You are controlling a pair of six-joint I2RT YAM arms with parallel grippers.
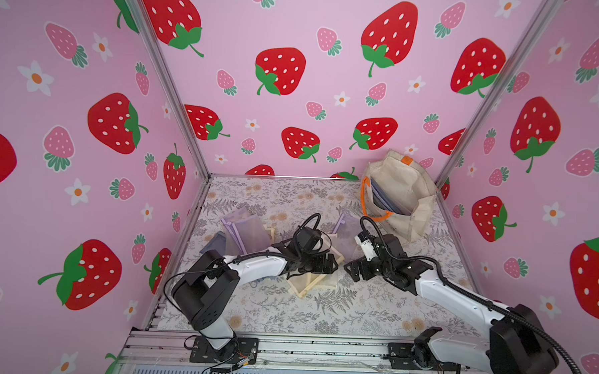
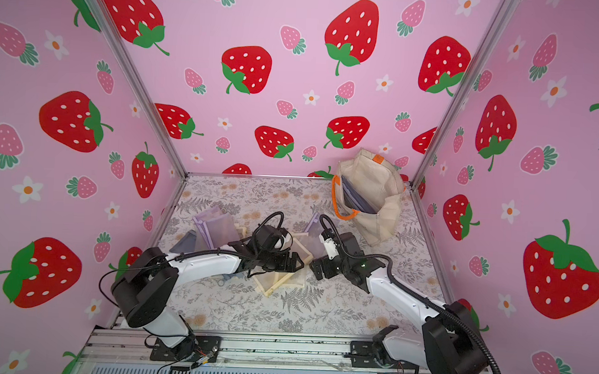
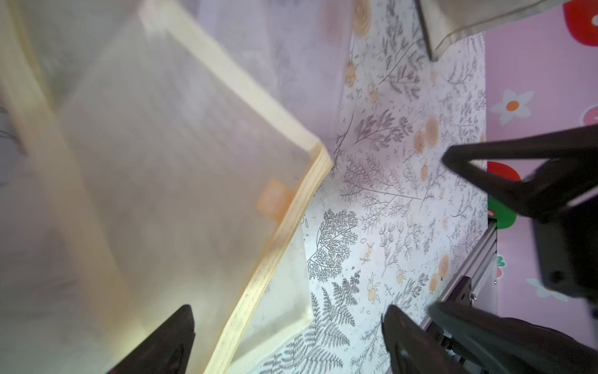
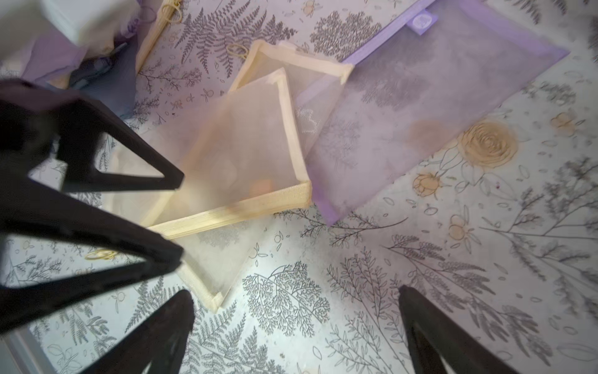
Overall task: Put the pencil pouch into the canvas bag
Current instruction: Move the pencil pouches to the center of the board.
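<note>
On floral table (image 1: 355, 312), left claw (image 1: 335, 264) half-hides cream pouches (image 1: 306, 286)

Bright, even light leaves only soft shadows on the table (image 1: 355, 312). Both top views bow strongly toward their edges. In the wrist views the near cream pouch (image 3: 181, 168) is smeared and unfocused.

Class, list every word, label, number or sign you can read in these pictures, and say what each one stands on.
No text can be read.
Purple tab on the purple mesh pouch: pale mark, too blurred.
Small orange tab on the canvas bag: too small.
Orange label on the cream mesh pouch: blurred.
</note>
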